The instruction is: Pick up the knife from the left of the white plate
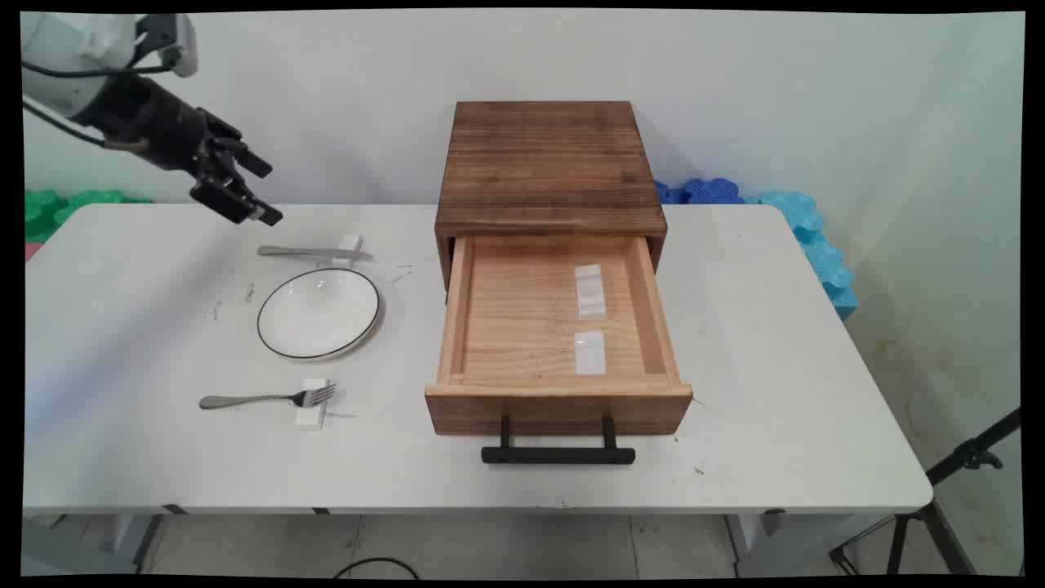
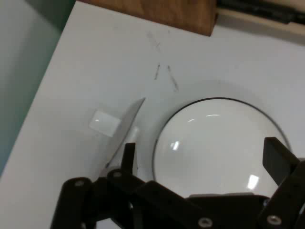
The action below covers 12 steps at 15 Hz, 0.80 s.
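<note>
Hovering open hand, knife just below, plate near

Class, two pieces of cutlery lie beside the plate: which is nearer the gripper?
The knife, beyond the plate under the gripper; the fork lies on the plate's near side.

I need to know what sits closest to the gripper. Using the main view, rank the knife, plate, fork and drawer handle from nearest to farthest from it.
From the gripper:
1. Knife, just below it, propped on a small white rest.
2. Plate, nearer the camera than the knife.
3. Fork, near the table's front edge, on its own rest.
4. Drawer handle, far right, at the open drawer's front.
</note>
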{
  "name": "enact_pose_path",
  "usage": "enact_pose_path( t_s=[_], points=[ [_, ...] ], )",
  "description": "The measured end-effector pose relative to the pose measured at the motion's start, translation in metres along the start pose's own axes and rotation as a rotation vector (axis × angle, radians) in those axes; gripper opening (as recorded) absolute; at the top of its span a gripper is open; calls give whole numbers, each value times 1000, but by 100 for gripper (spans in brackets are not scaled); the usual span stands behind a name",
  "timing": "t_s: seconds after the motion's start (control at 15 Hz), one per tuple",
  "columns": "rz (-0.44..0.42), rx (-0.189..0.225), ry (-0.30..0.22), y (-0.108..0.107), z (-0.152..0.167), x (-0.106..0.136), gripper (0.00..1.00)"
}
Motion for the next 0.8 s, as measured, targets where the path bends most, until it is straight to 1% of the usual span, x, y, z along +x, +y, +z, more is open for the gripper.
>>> enact_pose_path(
  t_s=[0.4, 0.8],
  points=[
    [79, 17, -42, -46, 33, 4, 100],
    [170, 22, -100, -92, 69, -7, 100]
  ],
)
